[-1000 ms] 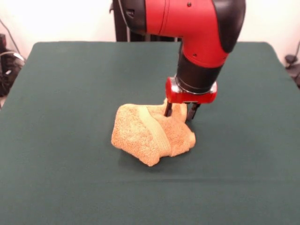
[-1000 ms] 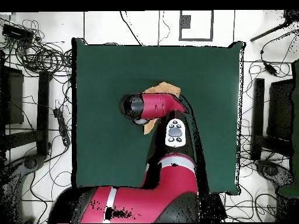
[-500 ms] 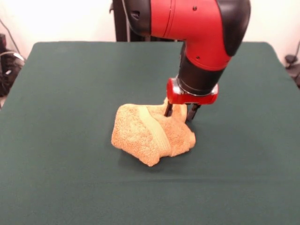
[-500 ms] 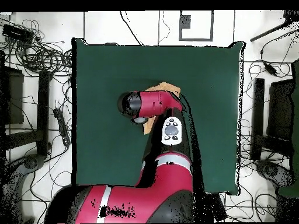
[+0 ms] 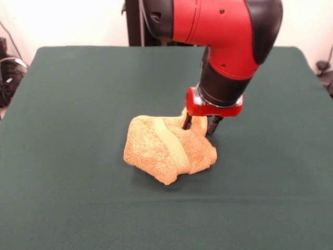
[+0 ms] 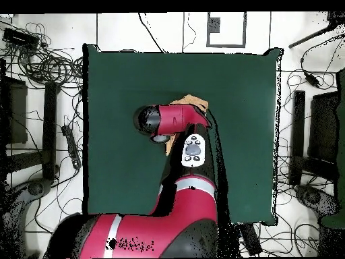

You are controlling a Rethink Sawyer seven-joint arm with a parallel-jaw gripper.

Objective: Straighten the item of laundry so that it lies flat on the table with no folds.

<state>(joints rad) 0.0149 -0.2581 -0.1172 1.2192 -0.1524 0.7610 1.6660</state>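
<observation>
A: Towel (image 5: 169, 147) position?

B: Near the middle of the table (image 5: 78, 94), well clear of all four edges. Orange-tan terry, bunched in a rumpled heap, not flat. A paler woven band (image 5: 174, 143) runs diagonally across the top of the heap and tucks under at the near side.

A: Overhead check?

B: Mostly covered by the arm (image 6: 176, 119). Only a tan corner of the towel (image 6: 194, 102) shows past the red wrist, toward the table's far edge from the base, plus a sliver below the wrist.

A: Gripper?

B: Gripper (image 5: 200, 125) is down at the towel's back edge, the side toward the pedestal. Two dark fingers (image 5: 187, 122) hang below the red collar with a gap between them. One presses into the raised cloth; the other sits just beside the towel's edge, tip close to the green cloth.

A: Clamped on anything?

B: Fingers stand apart. Cloth lies between them, but no pinch is visible.
</observation>
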